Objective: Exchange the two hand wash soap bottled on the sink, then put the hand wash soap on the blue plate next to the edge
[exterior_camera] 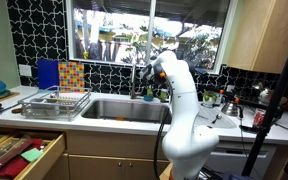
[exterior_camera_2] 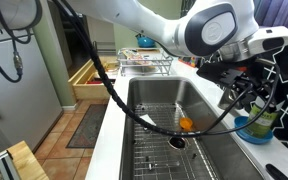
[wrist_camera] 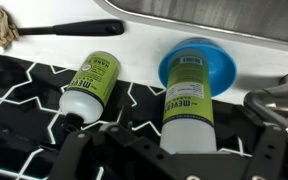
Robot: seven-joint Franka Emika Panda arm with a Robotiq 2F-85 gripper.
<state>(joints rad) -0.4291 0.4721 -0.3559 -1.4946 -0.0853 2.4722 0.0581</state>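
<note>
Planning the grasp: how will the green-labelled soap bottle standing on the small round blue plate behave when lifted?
The green-labelled soap bottle looks tall and narrow, so a nudge near its top may tip it off the small round blue plate. Its smooth cylindrical body probably rolls once down and may slip in a loose grip.

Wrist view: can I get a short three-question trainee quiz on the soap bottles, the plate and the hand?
1. True or false: the blue plate is bare.
2. The hand is: A) shut on a bottle; B) open, holding nothing; C) shut on the plate.
3. Fill in: the soap bottle on the countertop has a ___ label.

Key: 1 false, the second soap bottle sits on it; 2 B; 3 green.
</note>
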